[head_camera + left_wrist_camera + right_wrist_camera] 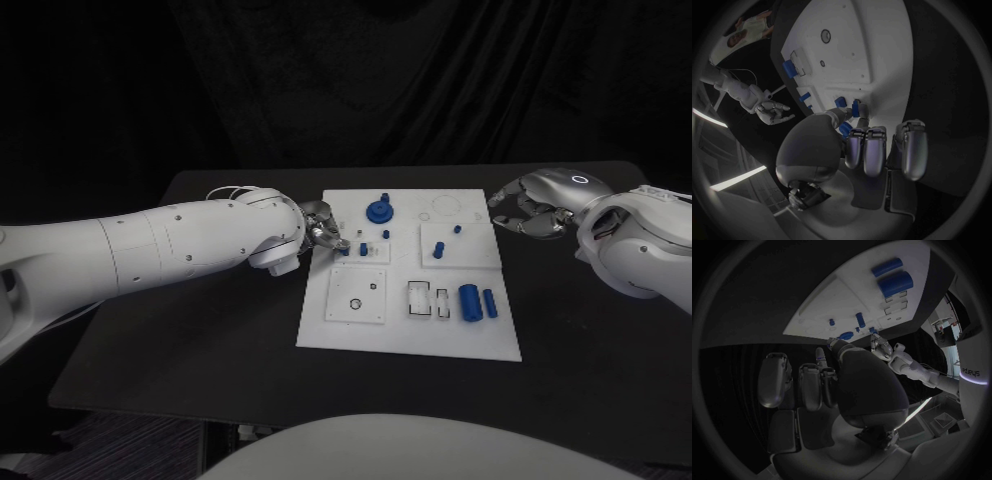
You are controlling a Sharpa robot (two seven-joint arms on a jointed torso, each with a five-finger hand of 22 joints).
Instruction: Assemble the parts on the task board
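Observation:
The white task board [410,335] lies in the middle of the black table. On it are a blue knobbed round part [379,210], small blue pegs [437,248] and two blue cylinders [469,302]. My left hand [320,231] is at the board's left edge, fingertips raised over the board [879,60]. It pinches a small blue part [856,107] between thumb and a finger. My right hand [531,212] hovers off the board's far right corner, its fingers loosely curved and apart with nothing in them. The right wrist view shows the same hand [848,385] short of the board [839,302].
White rectangular frames [418,298] sit beside the cylinders. A square inset with two holes [358,297] lies at the board's near left. A pale ring outline [440,212] marks the far right. Bare black table [188,340] surrounds the board.

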